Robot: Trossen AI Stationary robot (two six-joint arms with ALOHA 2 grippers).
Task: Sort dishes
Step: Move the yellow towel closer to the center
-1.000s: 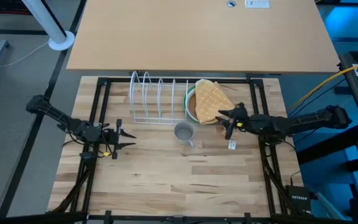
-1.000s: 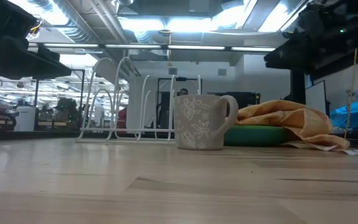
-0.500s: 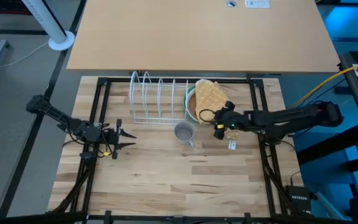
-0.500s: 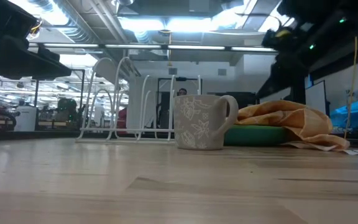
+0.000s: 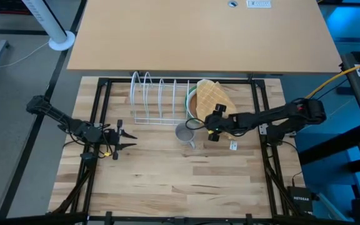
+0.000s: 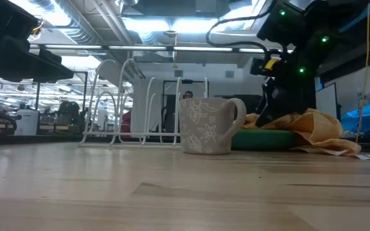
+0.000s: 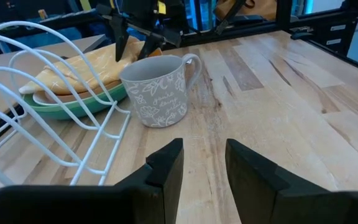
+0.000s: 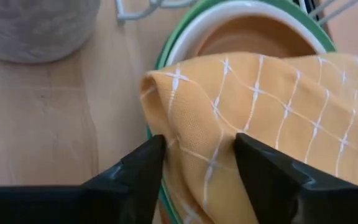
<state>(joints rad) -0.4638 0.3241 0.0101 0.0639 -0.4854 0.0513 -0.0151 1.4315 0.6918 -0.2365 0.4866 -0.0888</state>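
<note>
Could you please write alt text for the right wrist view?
The right hand, fingers open, straddles a fold of the yellow checked cloth draped over stacked plates: a brown wooden plate inside a white plate on a green plate. A grey mug stands beside.

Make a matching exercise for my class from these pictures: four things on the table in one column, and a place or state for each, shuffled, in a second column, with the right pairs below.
Things
1. yellow checked cloth
2. grey mug
3. white wire rack
4. left gripper

Places or states
A. stands empty, no plate in its slots
B. lies draped over the stacked plates
C. hangs open near the table's left side, away from the dishes
D. stands upright on the bare wood, in front of the rack

Pairs: 1-B, 2-D, 3-A, 4-C
</note>
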